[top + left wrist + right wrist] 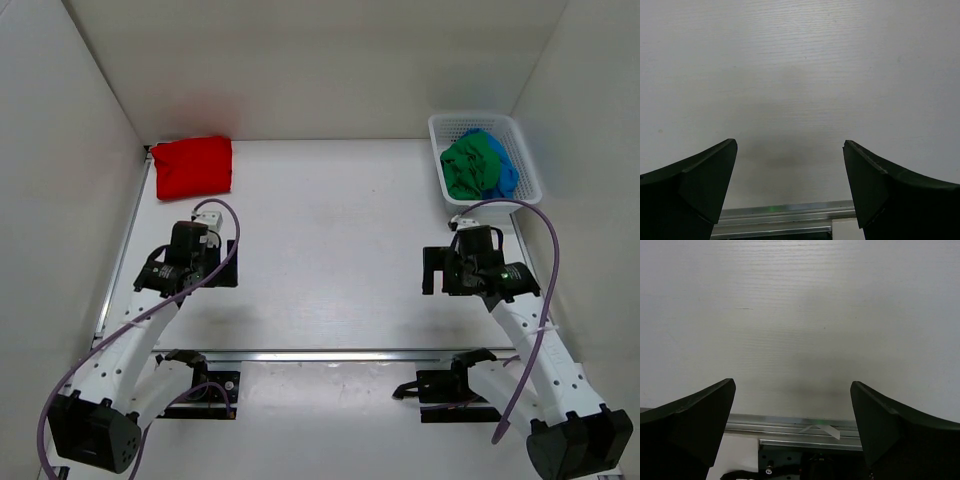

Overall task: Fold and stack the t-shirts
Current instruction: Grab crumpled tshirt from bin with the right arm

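I think you are getting ready for the next shirt. The bright red cloth t-shirt (192, 166) is lying folded, well apart from the white plastic lattice basket (481, 118). The green cloth t-shirt (470, 165) and the blue cloth t-shirt (507, 176) are sitting crumpled inside the basket. Your right hand (792, 386), near the basket, and your left hand (790, 146), far from it, are both gaping wide and holding nothing. Next you are needing to reach into the basket. Plain white walls are standing around the white tabletop (340, 230).

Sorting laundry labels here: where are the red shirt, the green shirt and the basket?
red shirt (192, 166): top view, middle of the folded cloth.
green shirt (468, 165): top view, middle of its bunched cloth.
basket (478, 118): top view, far rim.
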